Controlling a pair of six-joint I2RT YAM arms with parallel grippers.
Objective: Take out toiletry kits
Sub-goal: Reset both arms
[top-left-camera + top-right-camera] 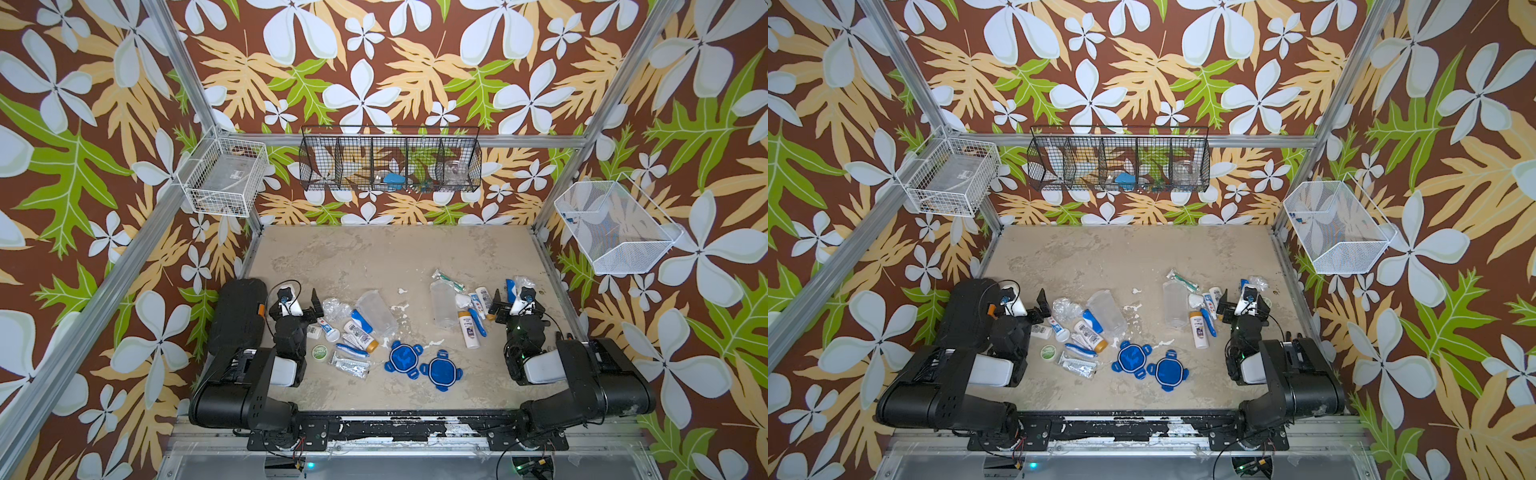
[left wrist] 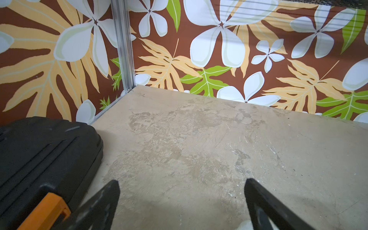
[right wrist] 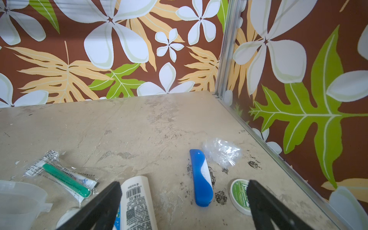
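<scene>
1. Two clear jars lie tipped on their sides mid-desk, the left jar (image 1: pixel 376 313) and the right jar (image 1: pixel 442 305). Both look empty to me.
2. Two blue four-tabbed lids lie flat side by side on the near side of the jars, the left lid (image 1: pixel 403 357) and the right lid (image 1: pixel 441 371).
3. The toiletry kits are out on the desk (image 1: pixel 374 257) in two scatters. The left set (image 1: pixel 361 334) of white and blue tubes and bottles sits just left of and nearer than the left jar, with a round green tin (image 1: pixel 320 352) at its near-left edge and a crumpled wrapper (image 1: pixel 336 308) at its far edge. The right set (image 1: pixel 469 330) lies just right of the right jar.
4. My right wrist view picks out a blue comb (image 3: pixel 201 179), a second green tin (image 3: pixel 240 197), a clear wrapper (image 3: pixel 221 153), a wrapped green toothbrush (image 3: pixel 65 180) and a white bottle (image 3: pixel 137 203).
5. The right gripper (image 3: pixel 183 184) hangs over the right set with its jaws wide apart, gripping nothing. The left gripper (image 2: pixel 181 184) is likewise spread over bare desk, just left of the left set.
6. A black case (image 1: pixel 239 316) with an orange latch lies along the desk's left edge, beside the left arm.
7. Three baskets hang on the walls.
   - The white wire basket (image 1: pixel 216 201), far left, holds something flat and clear.
   - The black wire basket (image 1: pixel 324 166), on the far wall, holds a blue object (image 1: pixel 392 179) in its middle compartment and a small clear jar (image 1: pixel 455 170) in its rightmost.
   - The white mesh basket (image 1: pixel 623 253) is on the right, and its contents are too small to tell.
</scene>
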